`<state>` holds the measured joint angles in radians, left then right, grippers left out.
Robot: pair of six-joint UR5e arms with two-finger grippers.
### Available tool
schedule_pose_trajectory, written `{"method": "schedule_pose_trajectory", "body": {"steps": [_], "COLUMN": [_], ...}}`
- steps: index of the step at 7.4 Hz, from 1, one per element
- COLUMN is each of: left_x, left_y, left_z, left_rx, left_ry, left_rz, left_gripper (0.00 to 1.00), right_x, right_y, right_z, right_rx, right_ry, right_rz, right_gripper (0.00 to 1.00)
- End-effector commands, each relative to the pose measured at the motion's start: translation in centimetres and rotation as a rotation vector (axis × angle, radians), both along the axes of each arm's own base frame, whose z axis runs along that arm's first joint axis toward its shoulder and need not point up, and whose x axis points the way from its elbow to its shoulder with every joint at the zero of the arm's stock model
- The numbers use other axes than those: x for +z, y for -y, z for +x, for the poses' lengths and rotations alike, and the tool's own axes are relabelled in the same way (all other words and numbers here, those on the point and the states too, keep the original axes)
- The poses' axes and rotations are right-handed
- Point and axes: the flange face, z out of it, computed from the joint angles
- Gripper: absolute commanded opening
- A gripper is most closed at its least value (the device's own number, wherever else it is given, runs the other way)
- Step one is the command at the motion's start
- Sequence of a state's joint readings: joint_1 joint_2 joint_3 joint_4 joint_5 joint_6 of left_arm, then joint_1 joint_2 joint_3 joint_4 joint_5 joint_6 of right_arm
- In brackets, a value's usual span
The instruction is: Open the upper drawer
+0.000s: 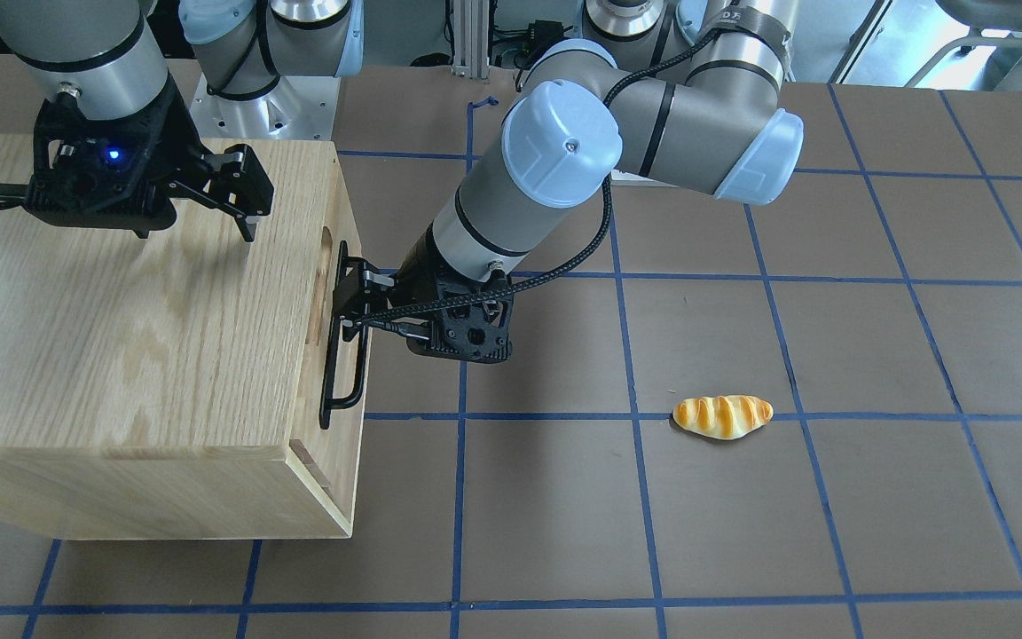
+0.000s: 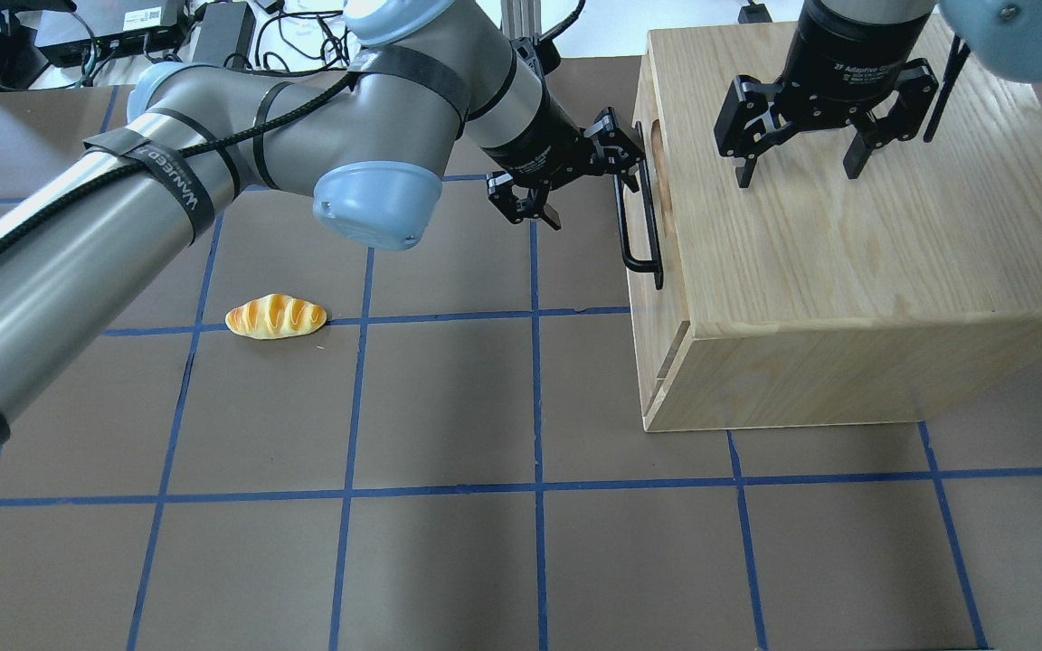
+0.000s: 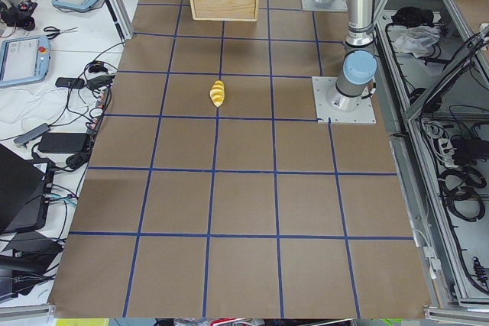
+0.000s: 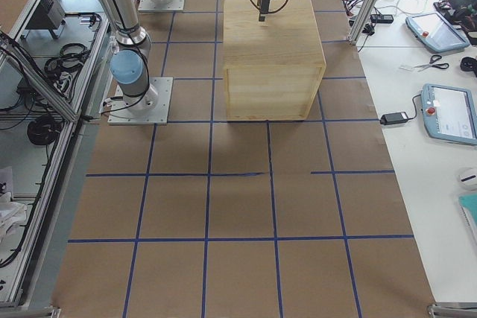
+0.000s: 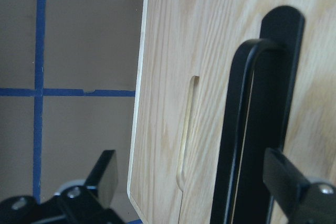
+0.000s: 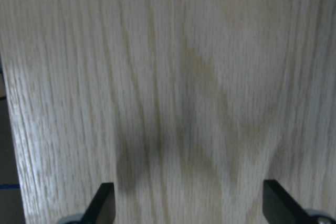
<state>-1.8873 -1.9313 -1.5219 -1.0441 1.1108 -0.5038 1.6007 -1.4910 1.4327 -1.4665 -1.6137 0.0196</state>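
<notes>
Left gripper [image 1: 349,306], jaws spread, straddles the closed upper drawer's [image 5: 163,77] black bar handle [image 5: 236,129], its long axis crossing the fingers' gap. The right gripper [image 2: 797,174], likewise spread, hangs over the cabinet top [image 2: 847,262].

Silver-grey UR5e arms, pale blue joint caps
Left arm [image 2: 213,172]: black straps, braided black cable, black left gripper [image 2: 595,190]. Right arm [image 1: 76,44]: blue light on black wrist housing [image 1: 112,155].

The left end effector [image 5: 192,177], jaws spread wide, faces the upper drawer [image 5: 168,51]. Its black bar handle [image 5: 237,129] stands between the fingers [image 5: 105,179], beside a notch [image 5: 186,129]. Blue tape [image 5: 41,24] crosses the brown table [image 5: 84,35].
</notes>
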Motion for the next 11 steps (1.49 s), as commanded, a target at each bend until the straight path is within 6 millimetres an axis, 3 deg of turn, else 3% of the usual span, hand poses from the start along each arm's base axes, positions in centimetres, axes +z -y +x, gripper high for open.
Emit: {"method": "schedule_pose_trajectory", "body": {"steps": [1, 4, 6, 8, 11], "left_x": [-1.3, -1.3, -1.3, -0.1, -0.7], "left_y": [0.0, 0.0, 0.0, -0.1, 0.1], "left_z": [0.1, 0.2, 1.0, 2.1, 3.1], "left_rx": [-0.003, -0.027, -0.046, -0.034, -0.091], "left_ry": [0.010, 0.021, 0.091, 0.110, 0.191], "left_rz": [0.015, 0.002, -0.027, -0.043, -0.069], "left_gripper": [1.00, 1.00, 1.00, 1.00, 1.00], "right_x": [0.0, 0.0, -0.1, -0.1, -0.1], "right_y": [0.0, 0.0, 0.0, 0.0, 0.0], "right_z": [0.0, 0.0, 0.0, 0.0, 0.0], "right_rx": [-0.001, 0.000, 0.002, 0.000, 0.000], "right_ry": [0.000, 0.000, 0.000, 0.000, 0.000], "right_rz": [0.000, 0.000, 0.002, 0.002, 0.002], "right_gripper": [1.00, 1.00, 1.00, 1.00, 1.00]}}
